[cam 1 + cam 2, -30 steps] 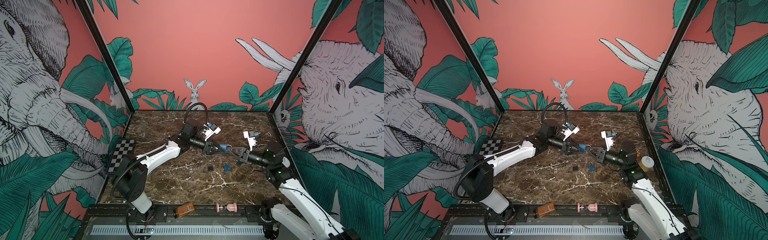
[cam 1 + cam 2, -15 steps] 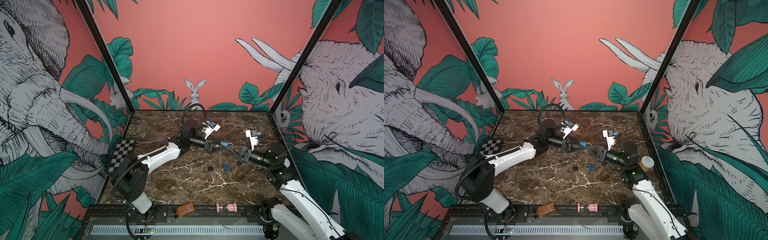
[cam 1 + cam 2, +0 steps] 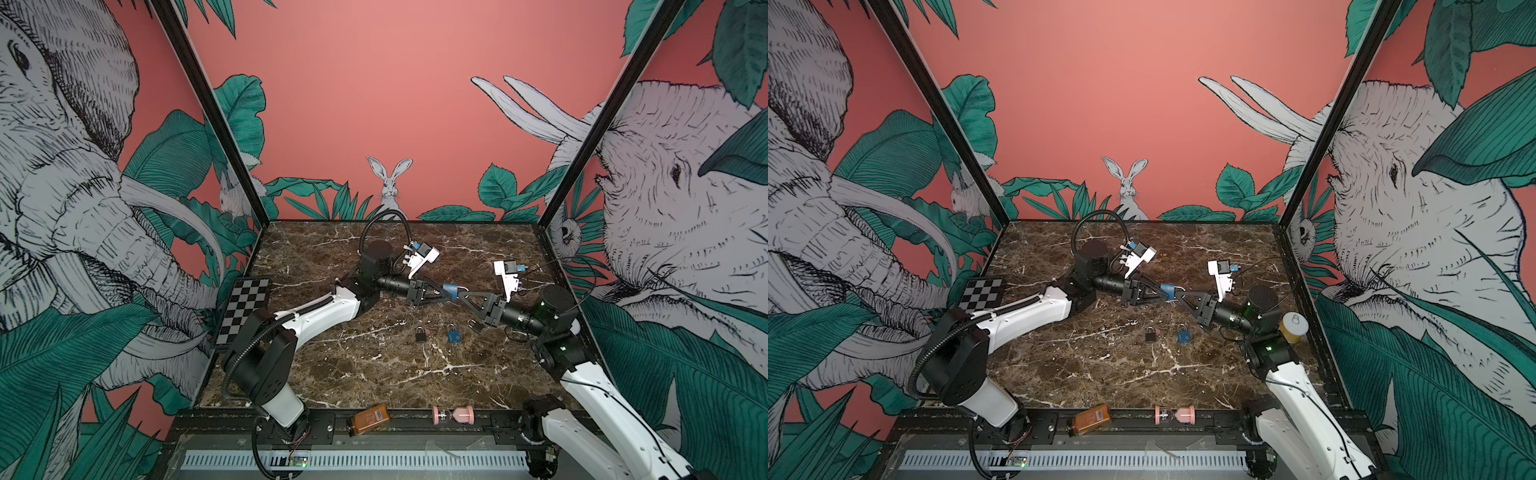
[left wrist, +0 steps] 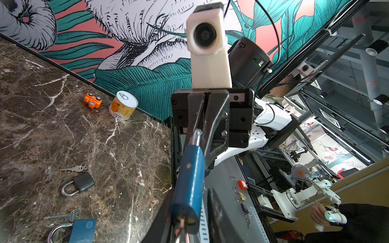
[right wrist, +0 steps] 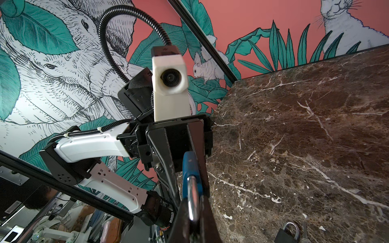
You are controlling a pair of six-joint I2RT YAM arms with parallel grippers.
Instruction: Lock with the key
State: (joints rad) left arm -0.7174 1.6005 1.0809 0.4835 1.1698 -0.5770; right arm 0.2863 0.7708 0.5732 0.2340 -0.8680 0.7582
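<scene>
Blue padlock hangs clear of the table, held between both grippers above the middle of the marble. The left gripper is closed partway, its fingers clamped on the blue padlock's body. The right gripper is closed tight on the steel shackle, which runs straight in between its fingers. The two grippers meet nose to nose in both top views. At the lock's base, close to the left wrist camera, something thin sticks out, too blurred to tell whether it is a key.

Below them three more locks lie on the marble: a black padlock, a second blue padlock near it, and a dark padlock closer to the right arm. In the left wrist view a silver key lies just beside the dark padlock, and another key rests by the second blue padlock's shackle.

Farther out, a can stands at the right edge with an orange toy car near it. An amber bottle and a pink hourglass lie on the front rail, and a checkerboard leans at the left edge.
</scene>
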